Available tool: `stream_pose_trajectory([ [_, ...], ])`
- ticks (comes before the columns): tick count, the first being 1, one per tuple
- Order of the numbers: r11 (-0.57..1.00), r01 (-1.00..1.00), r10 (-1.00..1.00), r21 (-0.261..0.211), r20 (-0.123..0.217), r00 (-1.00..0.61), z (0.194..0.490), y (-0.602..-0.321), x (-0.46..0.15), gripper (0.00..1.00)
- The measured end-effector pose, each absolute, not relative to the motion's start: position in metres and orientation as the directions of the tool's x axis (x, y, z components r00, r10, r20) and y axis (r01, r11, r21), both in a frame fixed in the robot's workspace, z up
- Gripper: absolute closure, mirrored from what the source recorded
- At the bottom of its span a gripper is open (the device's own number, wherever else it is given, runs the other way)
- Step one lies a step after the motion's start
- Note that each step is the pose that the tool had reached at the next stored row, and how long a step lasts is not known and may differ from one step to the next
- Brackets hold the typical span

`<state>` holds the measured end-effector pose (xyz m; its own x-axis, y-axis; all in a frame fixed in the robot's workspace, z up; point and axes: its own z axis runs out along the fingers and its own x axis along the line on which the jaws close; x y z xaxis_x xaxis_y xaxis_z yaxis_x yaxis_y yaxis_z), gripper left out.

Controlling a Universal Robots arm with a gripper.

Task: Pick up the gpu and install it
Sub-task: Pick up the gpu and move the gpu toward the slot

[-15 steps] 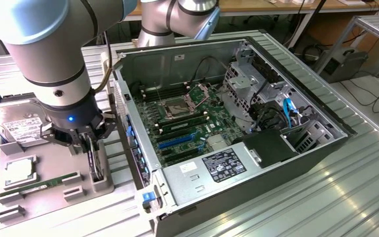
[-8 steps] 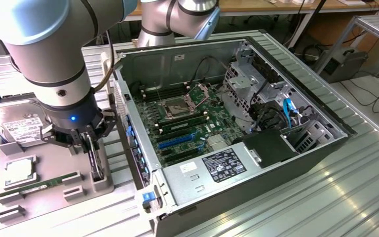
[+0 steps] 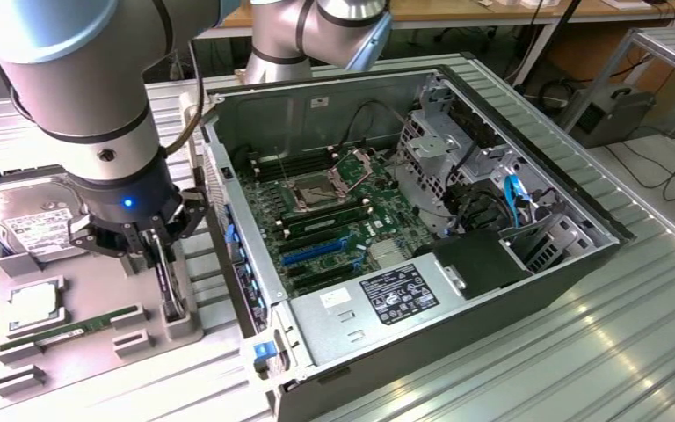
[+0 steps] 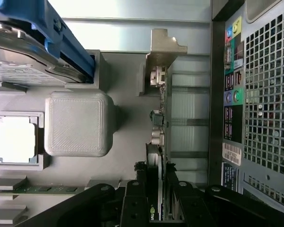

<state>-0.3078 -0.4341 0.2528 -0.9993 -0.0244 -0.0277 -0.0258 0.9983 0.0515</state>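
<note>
The gpu stood on edge in a slot of the grey tray, at the tray's side nearest the case. In the wrist view the gpu was seen edge-on, its pale bracket at the end far from the camera and its other end running in between the fingers.

The gripper was down over the card, one finger on each side of it. In the wrist view the gripper had its jaws only slightly apart: they straddled the card, and a thin pale strip showed between one finger and the card. The card sat in its slot, not lifted.

On the same tray, on the side of the card away from the case, lay a raised square block, a cpu in a square pocket, a green memory stick and a hard drive with a blue part over it. In the exterior view the hard drive lay at the tray's far end, the cpu nearer, and the memory stick nearer again.

The case lay open just beside the tray, towards the exterior view's right, showing its motherboard. Its perforated rear panel faced the card. Tray and case rested on a ribbed metal table.
</note>
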Motion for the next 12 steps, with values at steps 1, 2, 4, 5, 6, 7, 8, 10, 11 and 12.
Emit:
stream_pose_trajectory([
  [1,0.998,-0.028,-0.027,0.052,-0.028,-0.999,0.256,-0.434,-0.308,0.74],
  [2,0.998,-0.031,-0.029,0.052,-0.028,-0.999,0.260,-0.434,-0.308,0.74],
  [4,0.998,-0.035,-0.034,0.052,-0.028,-0.999,0.271,-0.434,-0.308,0.74],
  [5,0.998,-0.038,-0.036,0.052,-0.028,-0.999,0.279,-0.434,-0.307,0.74],
  [6,0.998,-0.039,-0.038,0.052,-0.028,-0.999,0.286,-0.434,-0.307,0.74],
  [7,0.998,-0.040,-0.039,0.052,-0.028,-0.999,0.293,-0.435,-0.307,0.74],
  [8,0.998,-0.041,-0.040,0.052,-0.028,-0.999,0.298,-0.435,-0.306,0.74],
  [10,0.998,-0.042,-0.041,0.052,-0.028,-0.999,0.309,-0.435,-0.305,0.74],
  [11,0.998,-0.043,-0.041,0.052,-0.028,-0.999,0.314,-0.435,-0.305,0.74],
  [12,0.998,-0.043,-0.042,0.052,-0.028,-0.999,0.319,-0.436,-0.304,0.74],
])
